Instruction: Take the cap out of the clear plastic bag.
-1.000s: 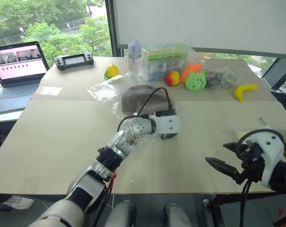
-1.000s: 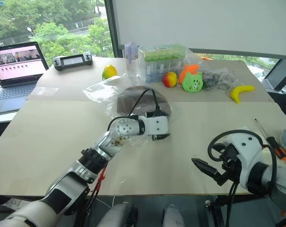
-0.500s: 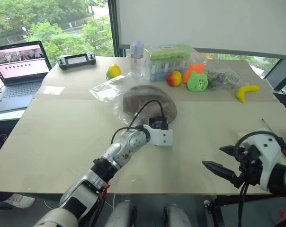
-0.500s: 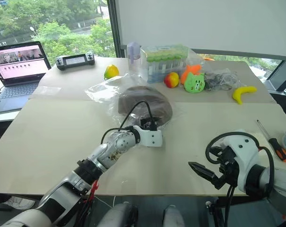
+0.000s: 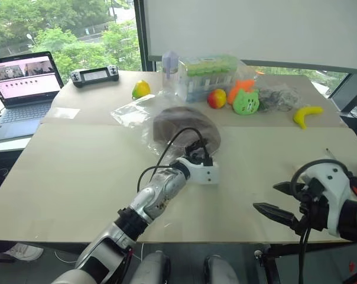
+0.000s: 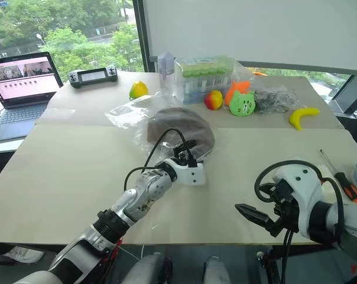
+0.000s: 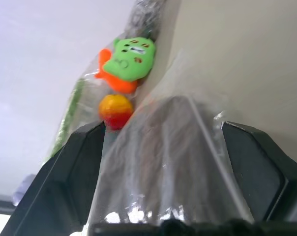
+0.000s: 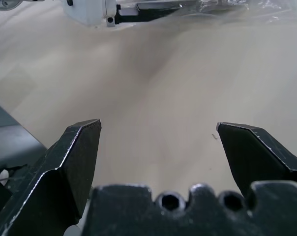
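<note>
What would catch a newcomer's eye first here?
Mid-table, the brown cap lies inside the clear plastic bag, with the left gripper open around the bag's near end. Behind them along the far edge sits a bright row: a green toy, a red-yellow fruit and a banana.

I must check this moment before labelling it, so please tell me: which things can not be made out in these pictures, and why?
- Left gripper: in the head views its white wrist housing hides the fingers.
- Cap: its near edge is behind that wrist; glare on the clear plastic bag blurs it in the left wrist view.
- Bag opening: the film is too see-through to locate.
- Laptop: cut off by the left edge.
</note>
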Controlling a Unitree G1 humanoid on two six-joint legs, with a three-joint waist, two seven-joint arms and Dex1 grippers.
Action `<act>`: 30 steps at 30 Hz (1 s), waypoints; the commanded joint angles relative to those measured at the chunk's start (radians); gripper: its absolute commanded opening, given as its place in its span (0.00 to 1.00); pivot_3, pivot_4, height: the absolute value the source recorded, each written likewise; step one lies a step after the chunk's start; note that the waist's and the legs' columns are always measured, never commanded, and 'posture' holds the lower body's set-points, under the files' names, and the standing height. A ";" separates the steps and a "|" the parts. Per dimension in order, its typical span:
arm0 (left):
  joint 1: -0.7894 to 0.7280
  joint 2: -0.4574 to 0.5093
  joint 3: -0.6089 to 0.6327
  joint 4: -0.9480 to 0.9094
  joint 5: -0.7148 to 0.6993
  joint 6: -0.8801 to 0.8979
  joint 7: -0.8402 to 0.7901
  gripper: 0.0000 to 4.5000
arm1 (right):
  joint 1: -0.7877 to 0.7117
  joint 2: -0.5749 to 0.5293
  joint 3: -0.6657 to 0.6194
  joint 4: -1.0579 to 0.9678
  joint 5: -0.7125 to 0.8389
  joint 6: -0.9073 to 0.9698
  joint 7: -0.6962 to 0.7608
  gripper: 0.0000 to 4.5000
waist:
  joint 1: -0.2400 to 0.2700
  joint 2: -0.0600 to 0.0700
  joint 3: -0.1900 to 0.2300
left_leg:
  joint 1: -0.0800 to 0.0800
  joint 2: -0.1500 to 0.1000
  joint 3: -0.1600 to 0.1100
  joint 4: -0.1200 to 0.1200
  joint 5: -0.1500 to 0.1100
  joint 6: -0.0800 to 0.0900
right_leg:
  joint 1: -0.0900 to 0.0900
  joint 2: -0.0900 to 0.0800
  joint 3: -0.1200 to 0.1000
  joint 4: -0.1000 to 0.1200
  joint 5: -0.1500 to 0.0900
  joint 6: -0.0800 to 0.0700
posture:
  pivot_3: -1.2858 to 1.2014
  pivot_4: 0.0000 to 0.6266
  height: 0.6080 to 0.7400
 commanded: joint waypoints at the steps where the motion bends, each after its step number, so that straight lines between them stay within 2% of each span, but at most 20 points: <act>1: -0.002 -0.015 -0.009 -0.018 0.029 0.004 0.039 0.89 | -0.015 -0.014 -0.005 0.000 0.014 -0.005 -0.010 1.00 | 0.000 0.000 0.000 | 0.000 0.000 0.000 0.000 0.000 0.000 | 0.000 0.000 0.000 0.000 0.000 0.000 | 0.52 0.24 0.99; 7: 0.047 -0.059 -0.019 -0.087 -0.076 -0.031 -0.067 0.89 | -0.007 -0.015 -0.009 -0.007 0.028 -0.004 -0.024 1.00 | 0.002 0.000 0.000 | 0.000 0.000 0.000 0.000 0.000 0.000 | 0.000 -0.001 0.000 0.000 0.000 0.000 | 0.52 0.24 0.99; 18: 0.049 -0.031 -0.034 -0.071 -0.032 -0.035 -0.066 0.89 | 0.033 0.002 -0.024 -0.036 0.058 -0.013 -0.068 1.00 | 0.001 0.000 0.000 | -0.001 0.000 0.000 0.000 0.000 0.000 | -0.001 -0.001 0.000 0.000 0.000 0.000 | 0.52 0.24 0.99; 30: 0.033 -0.080 -0.024 0.033 0.062 0.029 0.126 0.89 | 0.047 -0.019 -0.059 -0.031 0.081 -0.007 -0.076 1.00 | 0.003 0.000 0.000 | -0.001 0.000 0.000 0.000 0.000 0.000 | -0.001 -0.001 -0.001 0.000 0.000 0.000 | 0.52 0.24 0.99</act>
